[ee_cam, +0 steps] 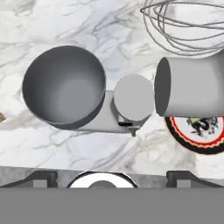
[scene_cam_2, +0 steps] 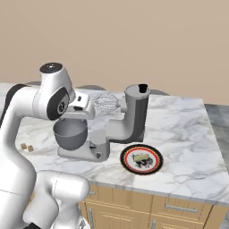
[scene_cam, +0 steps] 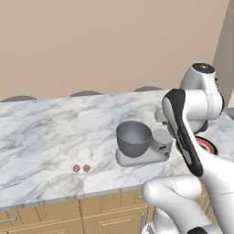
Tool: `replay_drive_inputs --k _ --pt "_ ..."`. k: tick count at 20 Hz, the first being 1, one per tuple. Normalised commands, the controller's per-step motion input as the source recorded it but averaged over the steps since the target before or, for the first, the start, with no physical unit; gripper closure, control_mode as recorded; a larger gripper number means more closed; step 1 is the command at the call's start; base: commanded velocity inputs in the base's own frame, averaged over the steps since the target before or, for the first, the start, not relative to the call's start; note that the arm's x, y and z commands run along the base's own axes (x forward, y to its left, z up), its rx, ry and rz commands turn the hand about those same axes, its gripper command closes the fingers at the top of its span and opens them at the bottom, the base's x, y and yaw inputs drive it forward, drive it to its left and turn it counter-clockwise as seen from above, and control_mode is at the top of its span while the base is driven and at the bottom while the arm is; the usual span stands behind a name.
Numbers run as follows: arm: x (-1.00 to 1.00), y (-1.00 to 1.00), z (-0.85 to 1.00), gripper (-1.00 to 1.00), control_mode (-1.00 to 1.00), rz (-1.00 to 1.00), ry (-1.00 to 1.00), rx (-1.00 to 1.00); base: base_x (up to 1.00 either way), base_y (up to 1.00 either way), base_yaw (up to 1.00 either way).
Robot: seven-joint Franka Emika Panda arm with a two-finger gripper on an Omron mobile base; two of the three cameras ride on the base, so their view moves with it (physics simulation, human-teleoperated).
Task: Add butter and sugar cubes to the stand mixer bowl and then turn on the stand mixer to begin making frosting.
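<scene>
My fingertips stand wide apart, empty, above the empty stand mixer bowl. Butter waits on a plate near the worktop's front edge; descending carelessly, I might strike the tilted mixer head.

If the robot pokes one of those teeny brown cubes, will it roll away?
Probably not far. The sugar cubes have flat sides and sit flat on the marble counter, so one would likely slide or tumble once, then stop. They look tiny beside the stand mixer bowl, so probably very light and easily knocked.
</scene>
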Motion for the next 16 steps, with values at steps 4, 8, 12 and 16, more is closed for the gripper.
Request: replay_drive_inputs --k 4,8,12,16 --pt "0.0 -0.25 0.0 -1.0 -1.0 0.0 0.0 0.0 0.0 0.0 0.0" --pt "0.0 0.0 0.0 -1.0 1.0 0.0 0.0 0.0 -0.36 -0.36 0.0" --pt "0.0 0.0 0.0 -1.0 1.0 0.0 0.0 0.0 -0.79 -0.47 0.0" --pt "0.0 0.0 0.0 -1.0 1.0 0.0 0.0 0.0 -0.61 -0.44 0.0"
